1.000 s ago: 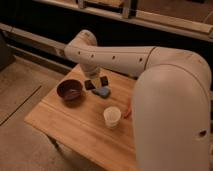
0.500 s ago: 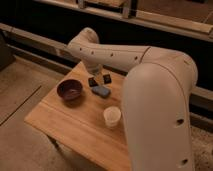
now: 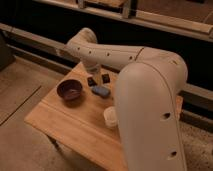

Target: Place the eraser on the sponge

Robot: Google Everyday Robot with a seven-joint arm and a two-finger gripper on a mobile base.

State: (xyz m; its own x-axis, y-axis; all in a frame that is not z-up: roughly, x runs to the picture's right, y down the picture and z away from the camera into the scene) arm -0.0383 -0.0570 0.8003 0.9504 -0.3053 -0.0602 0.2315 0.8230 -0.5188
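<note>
Toward the counter's (image 3: 75,130) far edge, the end effector (image 3: 98,76) hung well above the sponge (image 3: 100,91); you could not tell its state. The dark block beside it looked like the eraser (image 3: 91,80): probably light and stiff, so pinch its short sides.

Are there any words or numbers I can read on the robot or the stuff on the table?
No text can be read anywhere.
White robot arm: only small dark dots, no letters.
Maroon bowl, white cup, blue sponge, wooden table: plain, no labels.
The gripper hangs well above the sponge; no markings can be read on it.
</note>
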